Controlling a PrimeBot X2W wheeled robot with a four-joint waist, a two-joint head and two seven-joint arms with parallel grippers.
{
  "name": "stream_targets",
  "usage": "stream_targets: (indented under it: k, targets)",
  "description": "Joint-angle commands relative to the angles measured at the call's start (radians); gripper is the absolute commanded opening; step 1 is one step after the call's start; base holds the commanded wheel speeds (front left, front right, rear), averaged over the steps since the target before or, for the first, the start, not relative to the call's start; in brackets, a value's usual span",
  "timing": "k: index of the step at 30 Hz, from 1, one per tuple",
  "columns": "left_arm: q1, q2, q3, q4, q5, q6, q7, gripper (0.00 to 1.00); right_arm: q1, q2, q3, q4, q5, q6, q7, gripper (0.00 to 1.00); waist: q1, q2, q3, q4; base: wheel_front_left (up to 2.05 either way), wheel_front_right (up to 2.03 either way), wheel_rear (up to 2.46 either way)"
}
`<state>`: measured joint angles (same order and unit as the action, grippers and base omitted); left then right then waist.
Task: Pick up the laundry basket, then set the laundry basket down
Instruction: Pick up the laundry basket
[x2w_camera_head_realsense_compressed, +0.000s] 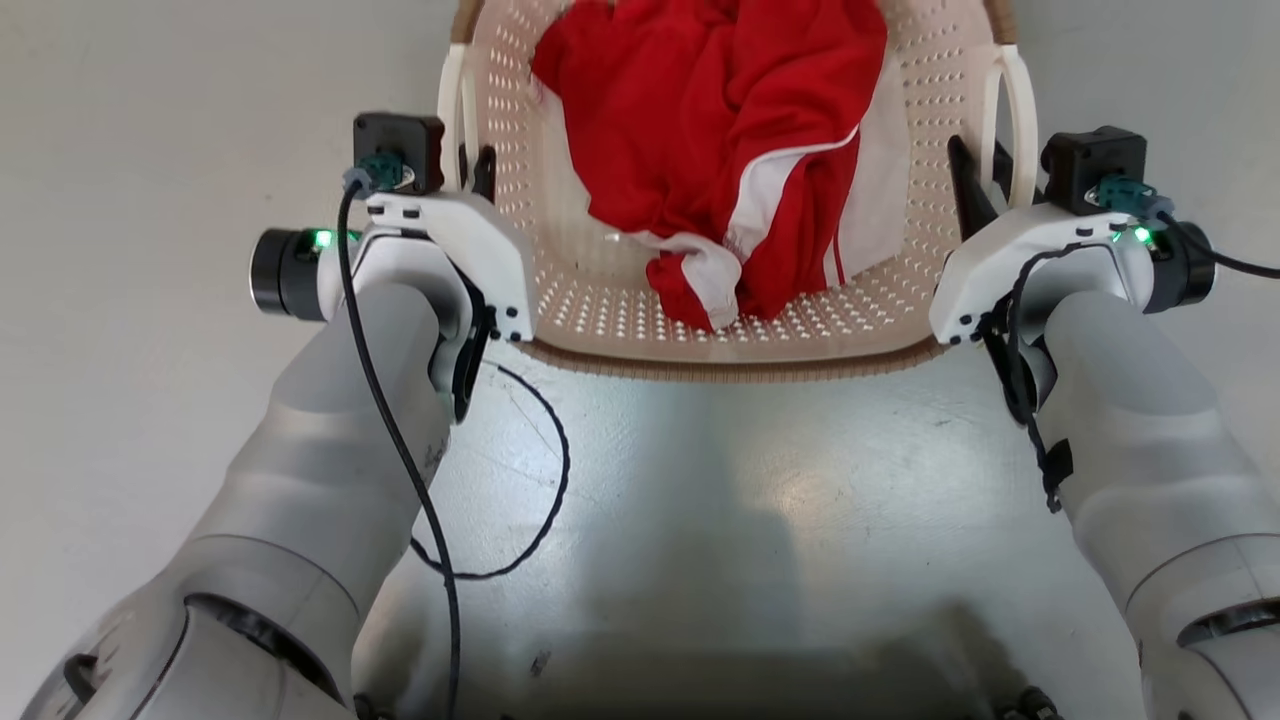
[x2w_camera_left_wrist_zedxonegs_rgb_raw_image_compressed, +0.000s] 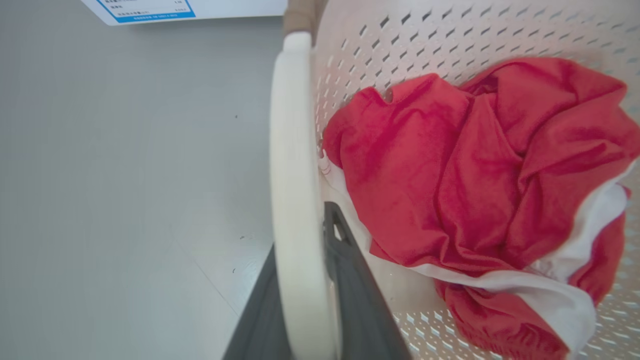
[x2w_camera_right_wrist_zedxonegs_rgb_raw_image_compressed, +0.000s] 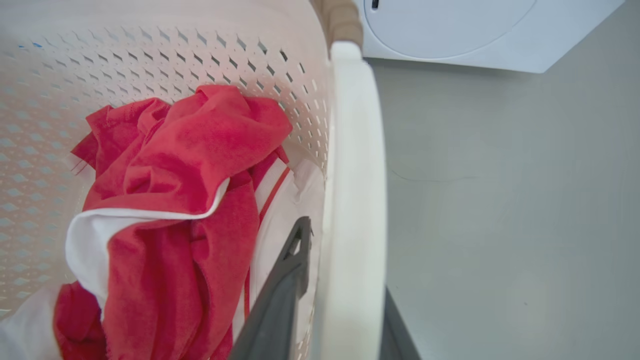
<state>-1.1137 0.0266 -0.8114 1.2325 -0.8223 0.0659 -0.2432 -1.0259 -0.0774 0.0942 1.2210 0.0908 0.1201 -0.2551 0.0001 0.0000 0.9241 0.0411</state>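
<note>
As both jaws pinch its handles | laundry basket spans between them; holds red garment (crumpled)

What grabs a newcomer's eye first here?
A crumpled red and white garment lies in the cream laundry basket, straight ahead over the grey floor. The left tool straddles its white left handle; the right tool straddles the right handle.
</note>
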Motion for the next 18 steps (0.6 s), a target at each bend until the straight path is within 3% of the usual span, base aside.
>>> stream_targets:
  k: [1,18]
  targets:
    - [0.020,0.024,0.001,-0.008,-0.011,0.005,-0.001,0.00,0.057,0.027,0.044,0.008,0.005,0.011,-0.006,0.00,0.0000,0.0000,-0.023,-0.004,0.00,0.00,0.00]
    - [0.236,0.024,-0.020,0.045,-0.084,0.007,0.061,0.00,0.242,0.027,0.330,-0.016,0.285,0.011,0.118,0.00,0.0000,0.0000,-0.317,-0.064,0.00,0.00,0.00]
